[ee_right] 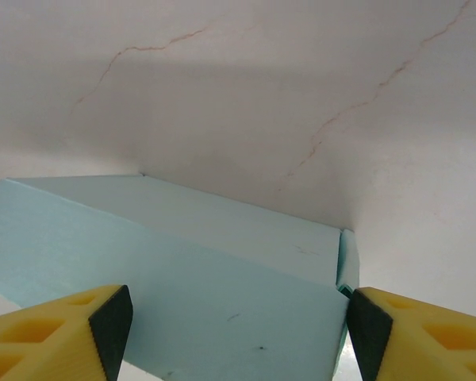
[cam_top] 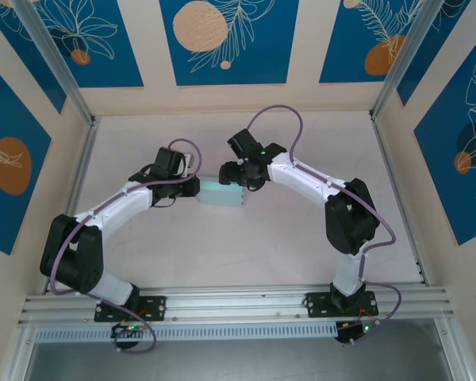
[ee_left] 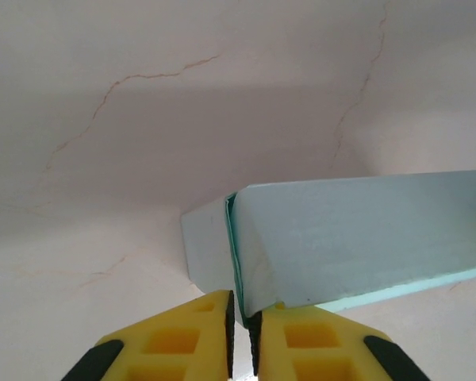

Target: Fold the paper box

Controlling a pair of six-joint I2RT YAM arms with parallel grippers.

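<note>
The paper box (cam_top: 222, 195) sits out over the middle of the table (cam_top: 246, 254), a small pale mint block with one arm reaching to each of its ends. From above, the left hand (cam_top: 192, 189) meets the box's left end and the right hand (cam_top: 239, 176) sits at its upper right corner, but how the hands grip cannot be read from up there.

The left wrist camera settles that for its own side. The left hand (ee_left: 242, 337) is clenched to a narrow slit, and the corner seam of the box (ee_left: 365, 238) runs down into it, so it is grasping the box by that thin end edge. The end flap stands just beside the seam, not quite flush.

The right wrist camera shows the right hand (ee_right: 238, 317) released, its yellow fingers (ee_right: 63, 325) spread wide across the box's right end. The box (ee_right: 182, 230) runs on past the left finger, and its end edge lies right at the other finger's pad. Whether it touches there I cannot tell.

Both wrist cameras pick up hairline cracks (ee_left: 143, 77) in the table beyond the box, which are too fine to see from above.
</note>
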